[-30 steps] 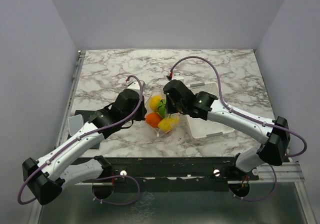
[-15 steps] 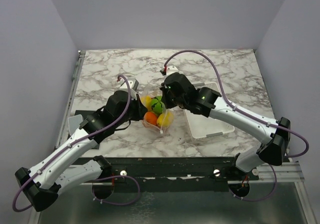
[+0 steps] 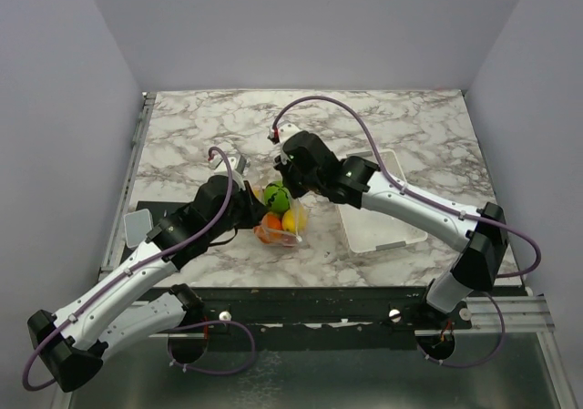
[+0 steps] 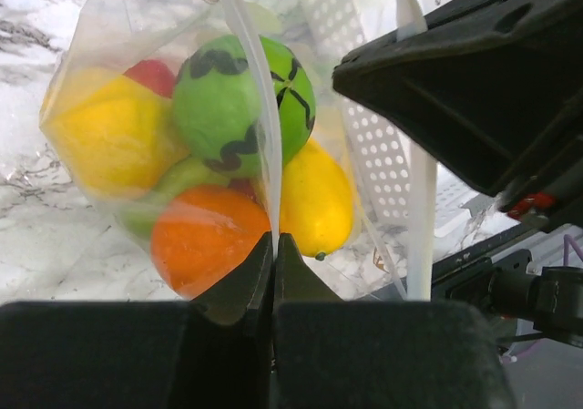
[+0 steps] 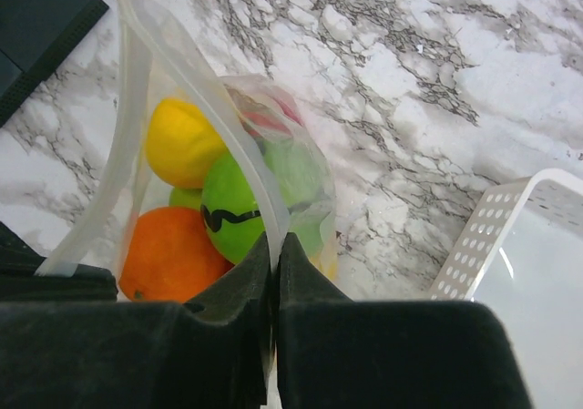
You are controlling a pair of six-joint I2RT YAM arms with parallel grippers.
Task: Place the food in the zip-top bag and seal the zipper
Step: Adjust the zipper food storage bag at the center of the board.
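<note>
The clear zip-top bag [image 3: 280, 218] hangs between my two grippers over the marble table, with the food inside: an orange [image 4: 205, 236], a dark-striped green ball [image 4: 239, 99], yellow pieces [image 4: 314, 199] and a red one [image 4: 153, 75]. My left gripper [image 4: 273, 245] is shut on the bag's zipper strip [image 4: 250, 81] at one end. My right gripper [image 5: 274, 243] is shut on the same zipper strip [image 5: 219, 140] at the other end. In the top view the left gripper [image 3: 248, 202] and right gripper [image 3: 290, 172] stand close together on either side of the bag.
A white perforated tray [image 3: 387, 218] lies on the table right of the bag, under my right arm; its corner shows in the right wrist view [image 5: 510, 236]. A dark mat [image 3: 150, 218] lies at the table's left front edge.
The right gripper has moved left and closer to the left one with the bag. The bag has shifted slightly left and bunched up narrower between them.
</note>
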